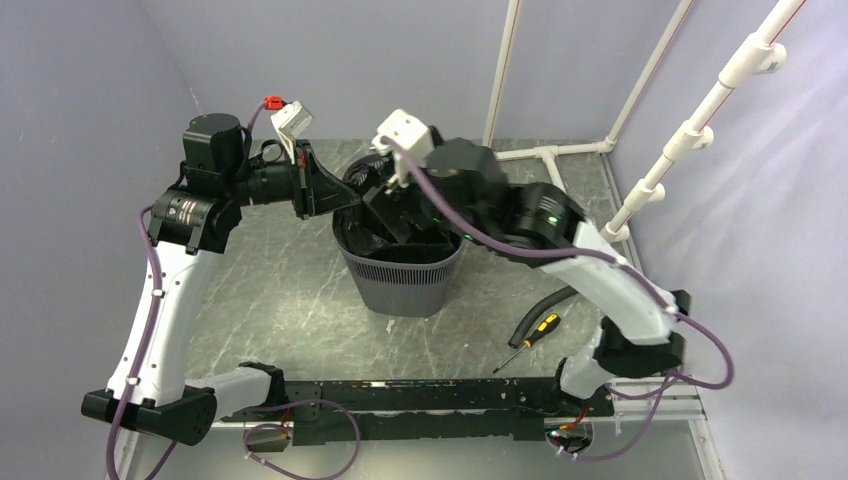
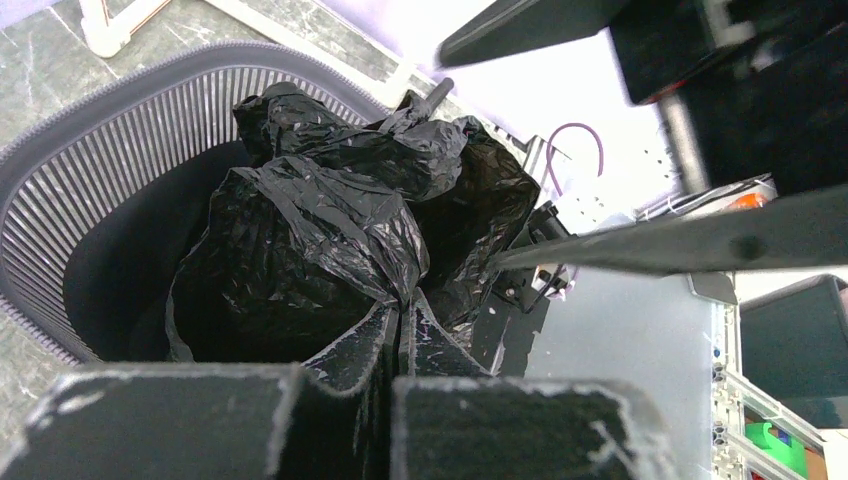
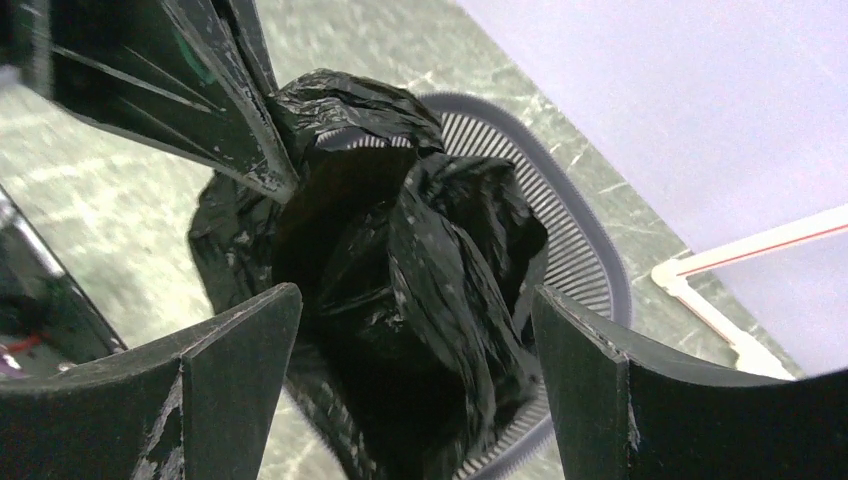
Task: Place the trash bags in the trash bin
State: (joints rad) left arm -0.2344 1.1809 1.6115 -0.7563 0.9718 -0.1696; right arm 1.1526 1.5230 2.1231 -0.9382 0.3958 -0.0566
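**A:** Where is the wrinkly, glossy black plastic-film trash bag (image 2: 300,240)?

**B:** It is bunched in the mouth of the dark grey plastic-mesh trash bin (image 1: 400,285). Its lower bulk is inside the ribbed walls and its crumpled top stands above the rounded-square rim. It crowds the near side, so a dark open pocket lies between the film and the far wall.

**A:** What has hold of it?

**B:** The left gripper (image 2: 400,325) reaches in over the far-left rim. Its fingers are pressed together, with a fold of film pinched at the tips. The right gripper (image 3: 415,310) comes in from the right with its jaws wide apart, one on each side of the bag's upper bunch. I can't tell whether its pads touch the film.

**A:** How much room is there at the rim?

**B:** Very little. Both grippers and the bag's top fill most of the opening. The rim's right edge shows uncovered past the right finger.

**A:** And around the bin?

**B:** It stands upright near the middle of the grey marbled tabletop (image 1: 270,300), with open surface to its left and on its near side. Toward the near right lie a screwdriver with a yellow-and-black handle (image 1: 533,335) and a black rubber hose (image 1: 555,298). Both are close to the right arm's base and apart from the bin. A white plastic pipe frame (image 1: 560,150) runs along the far right edge of the table.
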